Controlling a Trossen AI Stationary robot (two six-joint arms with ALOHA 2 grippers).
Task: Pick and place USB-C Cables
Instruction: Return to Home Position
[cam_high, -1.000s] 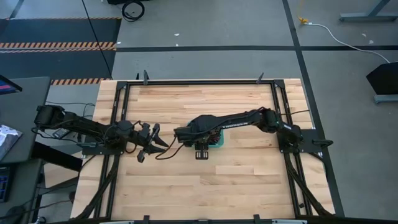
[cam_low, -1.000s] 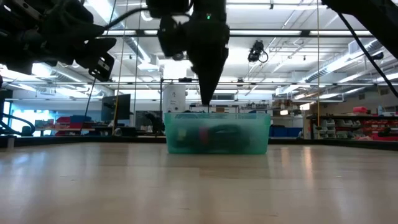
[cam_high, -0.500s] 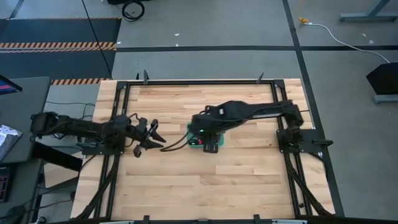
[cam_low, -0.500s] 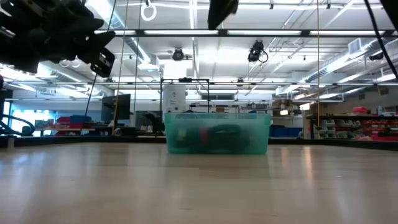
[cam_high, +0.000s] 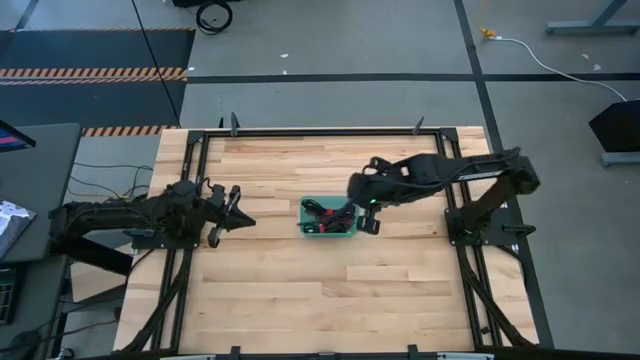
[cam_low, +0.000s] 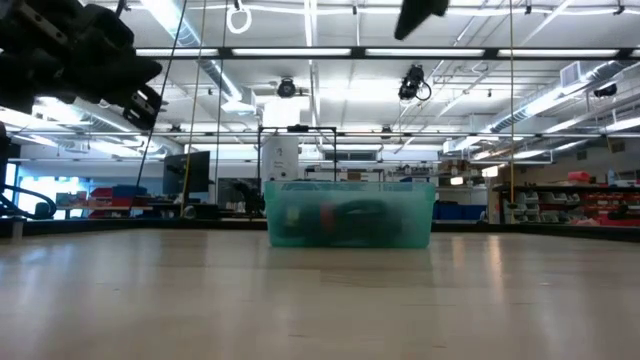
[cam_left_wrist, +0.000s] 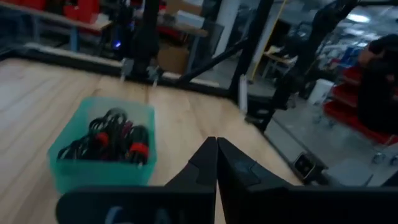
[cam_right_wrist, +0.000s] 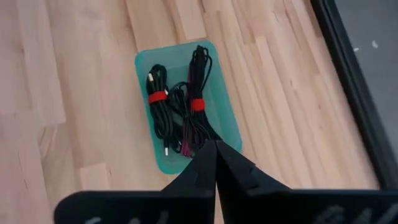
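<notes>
Right wrist view: USB-C Cables in bin, beyond closed fingers

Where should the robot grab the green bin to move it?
Probably pinch a long wall of the bin from straight above, jaws straddling it. Its top is open and its walls are thin and upright, and the cables leave a bare strip beside that wall.

Wooden table, hazard-striped floor tape

- Left arm: black, slim jointed segments, thin black cables near its base.
- Right arm: same black, jointed build.
- Fingers: dark, tapering to points.
</notes>
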